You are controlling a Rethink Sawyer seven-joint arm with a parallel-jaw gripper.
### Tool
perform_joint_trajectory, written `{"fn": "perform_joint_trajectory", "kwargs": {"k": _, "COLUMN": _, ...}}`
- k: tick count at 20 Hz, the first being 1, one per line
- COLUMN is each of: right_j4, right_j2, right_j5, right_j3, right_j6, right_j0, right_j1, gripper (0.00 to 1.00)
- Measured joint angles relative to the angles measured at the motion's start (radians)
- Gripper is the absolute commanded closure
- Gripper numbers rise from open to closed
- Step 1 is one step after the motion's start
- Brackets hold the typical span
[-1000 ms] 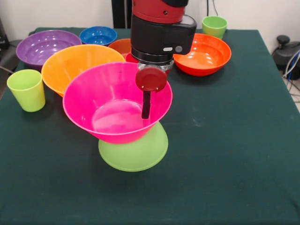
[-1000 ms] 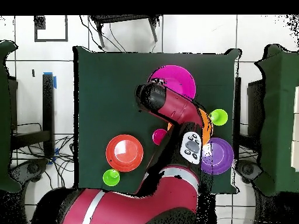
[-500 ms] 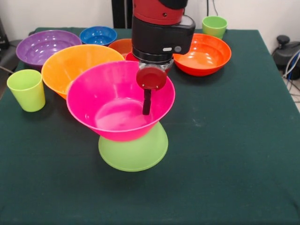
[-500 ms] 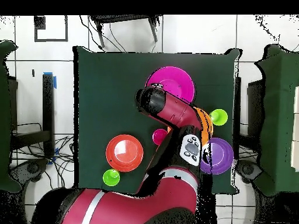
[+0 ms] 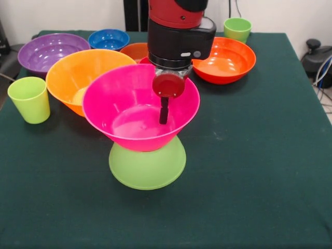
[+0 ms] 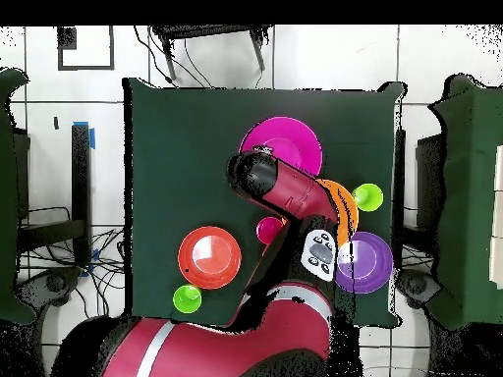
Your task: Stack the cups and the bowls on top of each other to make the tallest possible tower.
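The large pink bowl point(image 5: 129, 111) sits tilted on the lime green bowl point(image 5: 148, 163), which is rim-down on the table. My gripper point(image 5: 165, 106) is shut on the pink bowl's far rim, with one dark finger point(image 5: 164, 110) inside it; the other finger is hidden. The pink bowl holds nothing else. The medium orange bowl point(image 5: 224, 59) stands apart at the back right. In the overhead view the arm covers the gripper and part of the pink bowl point(image 6: 290, 142).
The yellow-orange bowl point(image 5: 78, 72) touches the pink bowl's left side. Purple point(image 5: 49, 49), blue point(image 5: 109, 38) and small dark orange point(image 5: 134, 50) bowls stand behind. Green cups stand at the left point(image 5: 29, 99) and far right point(image 5: 237, 28). The red-pink cup point(image 6: 268, 231) shows overhead.
The gripper has moved a little back in the front view, and the pink bowl has shifted right, sitting more over the lime green bowl.
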Motion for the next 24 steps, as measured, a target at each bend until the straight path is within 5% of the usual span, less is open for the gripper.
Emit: {"fn": "perform_joint_trajectory", "kwargs": {"k": 24, "right_j4": -0.001, "right_j2": -0.057, "right_j5": 0.026, "right_j3": -0.05, "right_j6": 0.0, "right_j0": -0.051, "right_j1": -0.023, "gripper": 0.0}}
